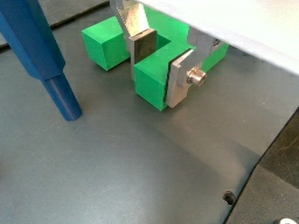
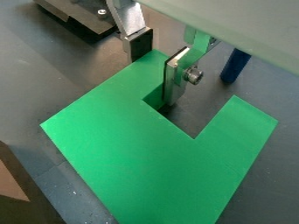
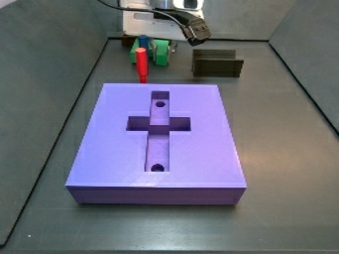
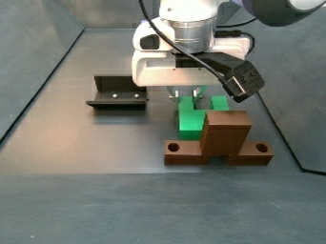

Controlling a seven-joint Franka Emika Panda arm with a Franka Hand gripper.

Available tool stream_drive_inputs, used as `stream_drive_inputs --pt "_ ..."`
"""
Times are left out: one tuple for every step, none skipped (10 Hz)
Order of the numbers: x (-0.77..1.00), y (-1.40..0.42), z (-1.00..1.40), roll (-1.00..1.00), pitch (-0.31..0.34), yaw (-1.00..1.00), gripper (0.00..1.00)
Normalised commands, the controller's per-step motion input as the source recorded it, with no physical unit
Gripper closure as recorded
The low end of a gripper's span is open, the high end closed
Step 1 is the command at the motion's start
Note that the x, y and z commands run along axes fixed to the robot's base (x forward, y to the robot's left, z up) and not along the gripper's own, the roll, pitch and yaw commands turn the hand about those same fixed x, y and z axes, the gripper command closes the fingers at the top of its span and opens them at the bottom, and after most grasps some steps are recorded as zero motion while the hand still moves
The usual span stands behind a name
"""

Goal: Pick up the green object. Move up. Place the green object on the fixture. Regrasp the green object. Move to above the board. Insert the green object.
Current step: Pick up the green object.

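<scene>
The green object [image 1: 152, 87] is a U-shaped block lying on the dark floor. My gripper [image 1: 162, 63] is down over it, one finger inside the notch and one against the outer face of the same arm, shut on that arm. In the closer wrist view the green object [image 2: 128, 149] fills the frame under the gripper [image 2: 156, 61]. From the side, the gripper [image 4: 192, 95] stands over the green object [image 4: 192, 116], just behind a brown wooden piece. The fixture [image 4: 118, 92] sits apart on the floor. The purple board [image 3: 199, 139] lies nearer the camera than the green object [image 3: 161, 52].
A blue peg [image 1: 47, 61] stands upright close beside the green object. A red peg [image 3: 138, 62] stands near it in a side view. The brown wooden piece [image 4: 223, 138] sits right in front of the green object. The fixture [image 2: 82, 17] shows close by in a wrist view.
</scene>
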Motion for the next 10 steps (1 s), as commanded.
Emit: stream_drive_inputs --pt "0.00 0.00 0.00 0.00 0.000 0.00 1.00" --pt "0.00 0.00 0.00 0.00 0.000 0.00 1.00" --pt "0.00 0.00 0.00 0.00 0.000 0.00 1.00" --pt "0.00 0.00 0.00 0.00 0.000 0.00 1.00" --pt "0.00 0.00 0.00 0.00 0.000 0.00 1.00" --pt "0.00 0.00 0.00 0.00 0.000 0.00 1.00" --pt "0.00 0.00 0.00 0.00 0.000 0.00 1.00" --pt "0.00 0.00 0.00 0.00 0.000 0.00 1.00" --pt "0.00 0.00 0.00 0.00 0.000 0.00 1.00" --pt "0.00 0.00 0.00 0.00 0.000 0.00 1.00"
